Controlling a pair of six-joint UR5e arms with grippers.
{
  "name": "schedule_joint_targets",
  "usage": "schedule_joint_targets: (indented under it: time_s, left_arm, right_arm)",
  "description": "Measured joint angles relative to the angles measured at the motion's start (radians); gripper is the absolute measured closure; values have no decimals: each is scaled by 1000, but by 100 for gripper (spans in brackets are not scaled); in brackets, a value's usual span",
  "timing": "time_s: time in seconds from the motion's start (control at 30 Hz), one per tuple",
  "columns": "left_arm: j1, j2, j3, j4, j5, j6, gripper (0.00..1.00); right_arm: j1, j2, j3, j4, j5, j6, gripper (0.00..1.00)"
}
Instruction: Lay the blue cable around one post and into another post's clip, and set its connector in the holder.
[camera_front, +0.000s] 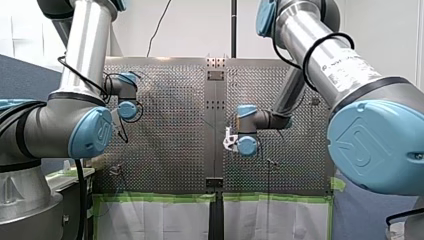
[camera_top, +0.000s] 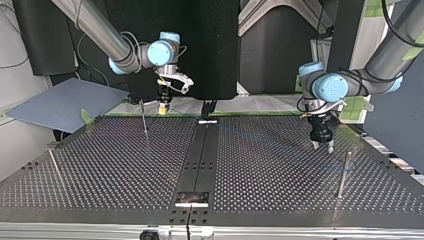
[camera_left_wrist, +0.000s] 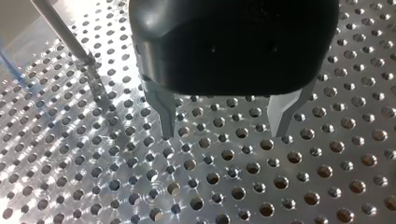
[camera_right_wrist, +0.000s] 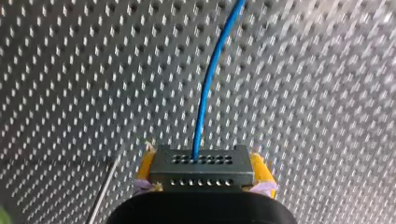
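**Right end effector.** My right gripper (camera_right_wrist: 202, 162) is pinching the connector (camera_right_wrist: 201, 173), a dark grey block with two rows of small holes. One yellow pad presses against each side of the block. The blue cable (camera_right_wrist: 206, 88) leaves the connector's upper face and runs ahead of the gripper in a gentle curve over the perforated table (camera_right_wrist: 327, 93), passing out of the right wrist view. In the top view this gripper hangs at the table's far edge, left of the dark centre strip (camera_top: 200, 150). The far post (camera_top: 144, 120) stands near it. In that view the cable is too faint for me to trace.

**Left end effector.** My left gripper (camera_left_wrist: 224, 133) is spread, and its two metal fingers (camera_left_wrist: 164, 112) point down at the table with only bare perforated plate between them. I cannot tell whether the tips touch the surface. A steel post (camera_left_wrist: 60, 30) stands beside the gripper, well apart from its fingers. In the top view this gripper hangs low over the table's right half, with the right-hand post (camera_top: 343, 172) nearer the camera.

**Other fixtures.** A near-left post (camera_top: 55, 167) leans at the top view's left. A dark plate (camera_top: 191, 198) carrying a bright bar lies on the centre strip at the near edge. I cannot tell whether it is the holder.
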Motion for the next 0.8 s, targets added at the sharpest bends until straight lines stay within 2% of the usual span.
schedule_joint_targets:
  time_s: [0.13,0.23,0.33,0.67,0.8]
  left_arm:
    - [-2,0,0,0,0,2,2]
    - [-4,0,0,0,0,2,2]
    - [-6,0,0,0,0,2,2]
    - [-11,0,0,0,0,3,2]
    - [-13,0,0,-1,-1,4,2]
  right_arm:
    - [-31,1,35,-34,-9,21,100]
    - [-57,9,61,-61,-23,17,100]
    - [-83,27,87,-87,-16,14,100]
    - [-168,109,172,-172,7,29,100]
    - [-191,143,205,-205,27,30,100]
